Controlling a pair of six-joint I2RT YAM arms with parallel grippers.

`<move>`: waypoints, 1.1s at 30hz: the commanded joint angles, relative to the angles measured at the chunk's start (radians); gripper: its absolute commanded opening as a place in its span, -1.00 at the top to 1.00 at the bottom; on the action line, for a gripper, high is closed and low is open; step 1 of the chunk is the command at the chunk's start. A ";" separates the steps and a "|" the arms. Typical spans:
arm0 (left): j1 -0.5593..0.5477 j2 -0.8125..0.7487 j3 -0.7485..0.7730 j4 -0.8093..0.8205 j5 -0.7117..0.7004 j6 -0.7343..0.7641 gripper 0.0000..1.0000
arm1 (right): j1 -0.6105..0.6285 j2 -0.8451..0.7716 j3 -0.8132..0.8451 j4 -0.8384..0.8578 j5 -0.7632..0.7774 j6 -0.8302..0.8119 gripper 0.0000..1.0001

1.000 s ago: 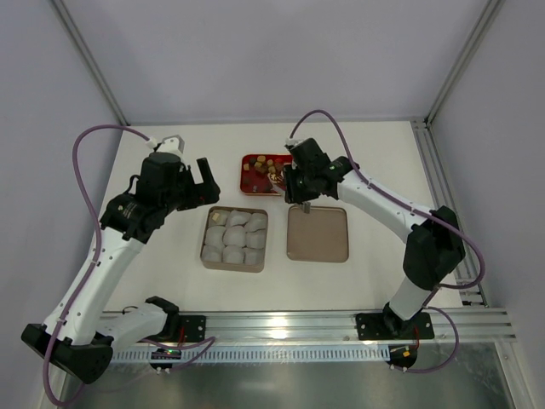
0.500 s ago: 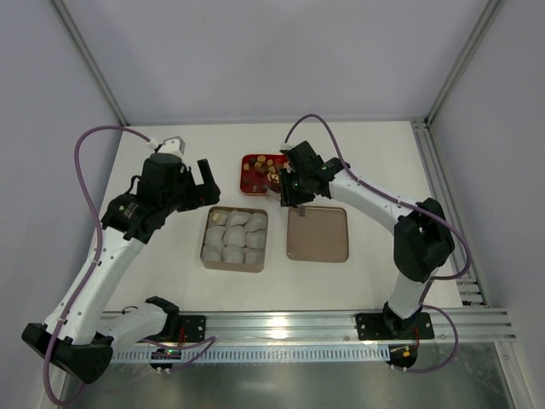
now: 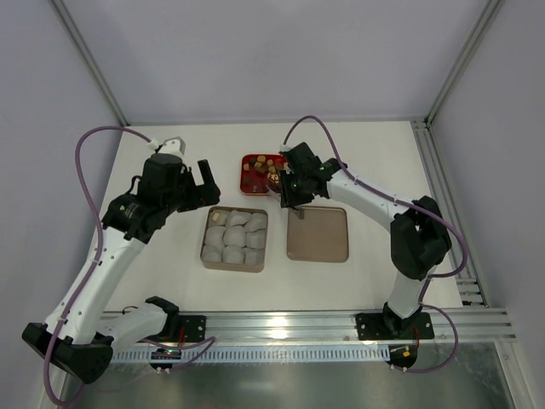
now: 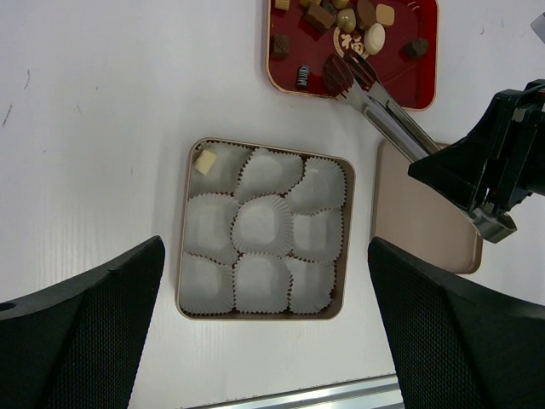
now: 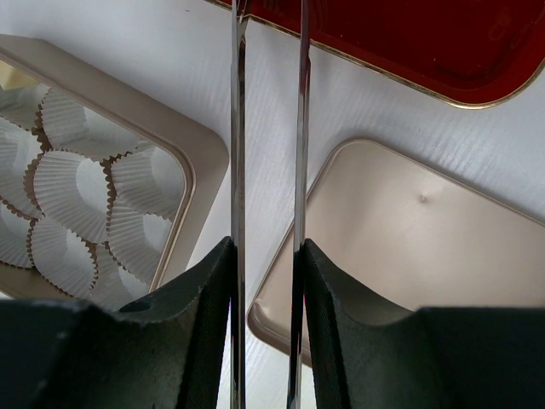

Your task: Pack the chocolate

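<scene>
Tongs (image 4: pixel 383 106) pinched in our right claw (image 5: pixel 266 264) have reached the red tray (image 4: pixel 428 81), narrowing around a dark chocolate (image 4: pixel 335 76) for pickup; our left claw (image 3: pixel 205 181) gapes empty.

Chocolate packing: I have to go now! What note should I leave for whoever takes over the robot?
Left pincer: open, holding nothing, above the tin.
Right pincer: shut on metal tongs, tips at a dark chocolate in the red tray.
Done: one pale chocolate in a corner paper cup.
Left: eight cups empty; other chocolates wait in the tray.
</scene>
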 commanded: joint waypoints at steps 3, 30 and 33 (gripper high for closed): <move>0.003 -0.008 -0.003 0.023 0.001 0.008 -0.99 | 0.003 0.009 0.037 0.017 -0.006 0.002 0.24; 0.003 -0.011 -0.003 0.033 0.004 0.006 -1.00 | -0.014 -0.113 0.112 -0.041 0.020 0.000 0.34; 0.003 -0.010 -0.006 0.036 0.007 0.005 -0.99 | -0.001 -0.151 0.106 -0.049 0.015 0.008 0.35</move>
